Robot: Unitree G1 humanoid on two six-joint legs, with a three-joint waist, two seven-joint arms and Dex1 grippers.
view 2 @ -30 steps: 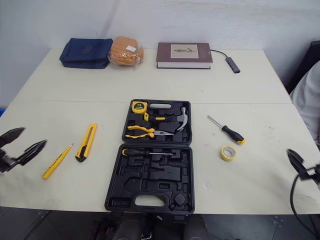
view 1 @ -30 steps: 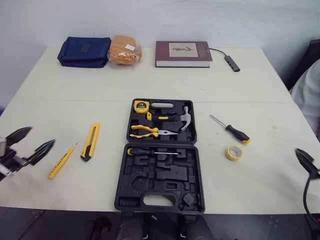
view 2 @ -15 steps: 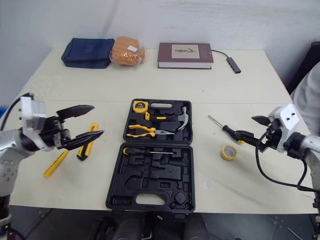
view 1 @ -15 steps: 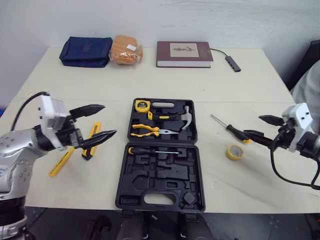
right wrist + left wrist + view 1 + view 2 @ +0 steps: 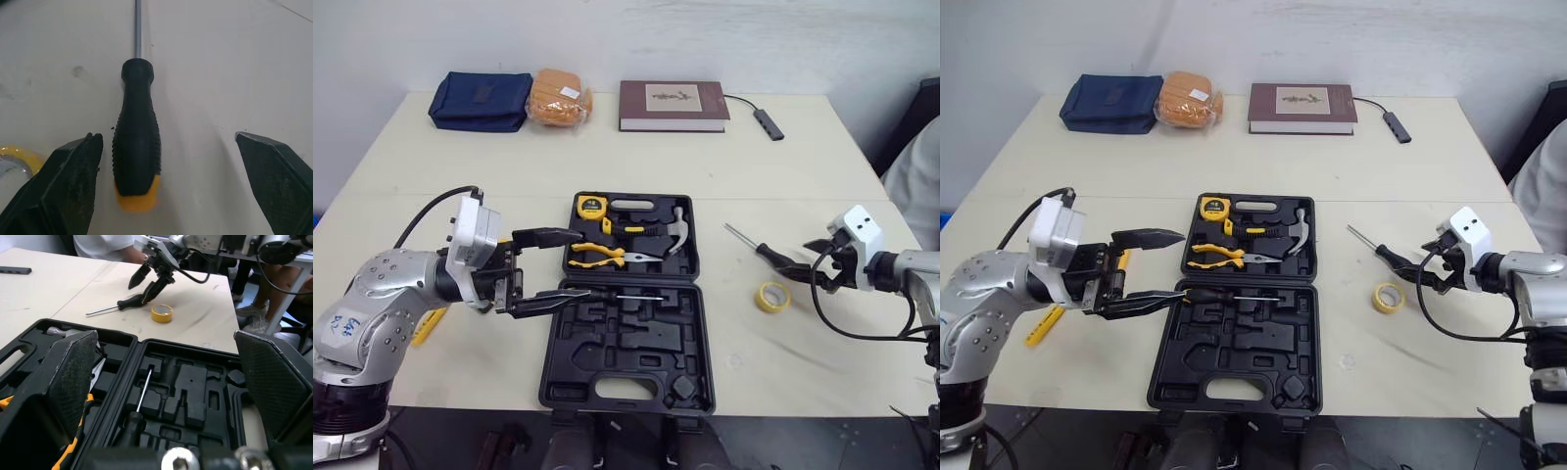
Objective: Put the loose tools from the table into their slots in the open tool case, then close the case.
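Now, counter (image 5: 607,157): pale, carries everything; the open case sits near the middle edge, loose tools to its left and right.
Tool case (image 5: 636,338): lies flat and open. The far half holds a hammer (image 5: 677,233), pliers (image 5: 597,257) and a tape measure (image 5: 590,207). The near half holds one stowed screwdriver (image 5: 617,297), and its other slots are bare.
Left hand (image 5: 1184,262): fingers wide apart and holding nothing, reaching over the left edge of the case.
Right hand (image 5: 803,258): fingers apart, one on each side of the loose screwdriver's handle, not clamped on it.
Loose screwdriver (image 5: 136,127): flat on the counter right of the case, black handle with a yellow end, shaft pointing far-left.
Tape roll (image 5: 771,297): yellow, just beside the near end of that handle.
Yellow tool (image 5: 1042,327): left of the case, partly hidden under the left arm.
Step in hand: I judge the task is early and the right hand is lined up to grasp the loose screwdriver.
Next move: probably lower and close on the handle's middle, taking care not to nudge the tape roll. Then lift, carry left and match the shaft to a free slot in the near half. The lid comes last.
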